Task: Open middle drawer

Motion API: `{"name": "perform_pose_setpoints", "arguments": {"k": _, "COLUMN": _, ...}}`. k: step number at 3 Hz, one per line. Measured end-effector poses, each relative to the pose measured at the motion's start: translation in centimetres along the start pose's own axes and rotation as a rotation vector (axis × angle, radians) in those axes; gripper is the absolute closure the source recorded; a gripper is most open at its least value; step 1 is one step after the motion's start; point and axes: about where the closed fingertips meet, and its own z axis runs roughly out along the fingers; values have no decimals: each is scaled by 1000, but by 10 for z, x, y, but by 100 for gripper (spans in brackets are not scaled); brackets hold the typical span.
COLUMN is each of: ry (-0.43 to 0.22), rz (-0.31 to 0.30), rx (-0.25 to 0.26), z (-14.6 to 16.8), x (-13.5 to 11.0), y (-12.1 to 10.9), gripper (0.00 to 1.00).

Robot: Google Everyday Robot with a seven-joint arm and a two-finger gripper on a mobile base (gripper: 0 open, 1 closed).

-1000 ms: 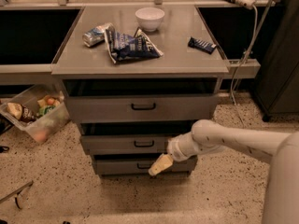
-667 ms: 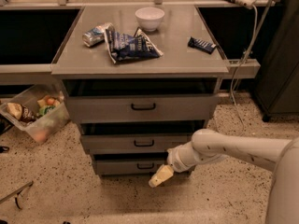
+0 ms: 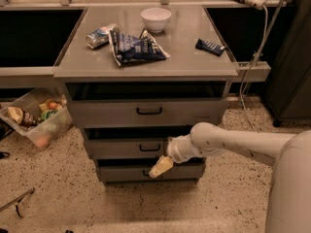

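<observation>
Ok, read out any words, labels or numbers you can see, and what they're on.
Nothing can be read.
Chip bag: print too blurred.
Silver packet: print too blurred.
Dark wrapper: print too small.
Gripper, just below the middle drawer: no text shows.

A bowl (image 3: 156,19) sits at the back of the bench (image 3: 194,63), with a bag (image 3: 137,46) before it. Of the 3 drawers below, the gripper (image 3: 161,167) is before the bottom drawer (image 3: 121,173), just under the middle drawer (image 3: 112,148).
</observation>
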Motion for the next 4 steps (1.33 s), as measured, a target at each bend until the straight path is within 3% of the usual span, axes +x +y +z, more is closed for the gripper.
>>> {"name": "perform_pose_setpoints", "arguments": {"k": 1, "ry": -7, "rz": -53, "rx": 39, "z": 10, "x": -20, "y": -21, "gripper": 0}}
{"name": "perform_pose_setpoints", "arguments": {"k": 2, "ry": 29, "rz": -44, "rx": 21, "z": 32, "x": -20, "y": -39, "gripper": 0}}
{"name": "perform_pose_setpoints", "arguments": {"k": 3, "ry": 99, "rz": 15, "rx": -58, "z": 63, "x": -1, "y": -50, "gripper": 0}}
{"name": "perform_pose_setpoints", "arguments": {"k": 4, "ry": 111, "rz": 29, "rx": -79, "z": 65, "x": 1, "y": -49, "gripper": 0}}
